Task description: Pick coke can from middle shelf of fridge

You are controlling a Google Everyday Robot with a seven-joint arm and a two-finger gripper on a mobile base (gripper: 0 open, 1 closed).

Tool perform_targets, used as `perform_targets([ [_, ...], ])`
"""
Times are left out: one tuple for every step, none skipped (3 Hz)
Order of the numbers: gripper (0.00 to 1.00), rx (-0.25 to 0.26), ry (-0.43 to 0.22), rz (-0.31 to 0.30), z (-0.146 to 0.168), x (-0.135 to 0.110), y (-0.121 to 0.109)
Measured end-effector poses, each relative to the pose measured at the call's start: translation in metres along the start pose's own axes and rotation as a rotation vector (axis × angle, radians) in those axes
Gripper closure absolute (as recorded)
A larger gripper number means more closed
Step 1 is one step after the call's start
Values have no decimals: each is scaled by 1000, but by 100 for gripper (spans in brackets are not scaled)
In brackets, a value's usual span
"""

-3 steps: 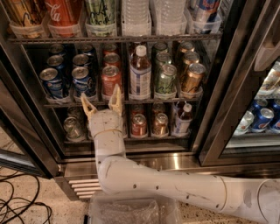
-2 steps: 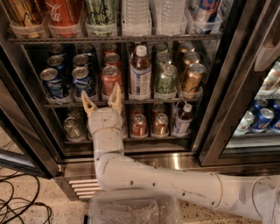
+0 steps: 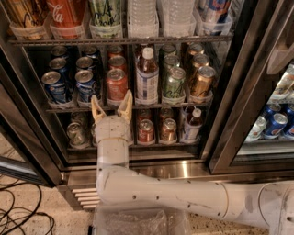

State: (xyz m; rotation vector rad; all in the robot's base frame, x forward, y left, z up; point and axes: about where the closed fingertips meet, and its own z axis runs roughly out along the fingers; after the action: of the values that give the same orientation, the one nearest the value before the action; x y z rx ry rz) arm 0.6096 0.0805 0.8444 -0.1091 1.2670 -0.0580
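Note:
The fridge stands open, its dark interior facing me. On the middle shelf a red coke can stands at the front of its row, between blue cans on the left and a labelled bottle on the right. My gripper points into the fridge just below and in front of the coke can, at the shelf's front edge. Its two tan fingertips are spread apart with nothing between them, so it is open. My white arm reaches in from the lower right.
Green cans and gold cans fill the right of the middle shelf. The lower rack holds silver cans, red-topped cans and a small bottle. Above are cans and stacked clear cups. Black cables lie on the floor at left.
The gripper has crept slightly toward the coke can; otherwise nothing has visibly changed.

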Motion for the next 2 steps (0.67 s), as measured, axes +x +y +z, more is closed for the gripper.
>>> perform_targets([
  [28, 37, 2, 0, -6, 1, -8],
  [28, 57, 3, 1, -10, 1, -12],
])
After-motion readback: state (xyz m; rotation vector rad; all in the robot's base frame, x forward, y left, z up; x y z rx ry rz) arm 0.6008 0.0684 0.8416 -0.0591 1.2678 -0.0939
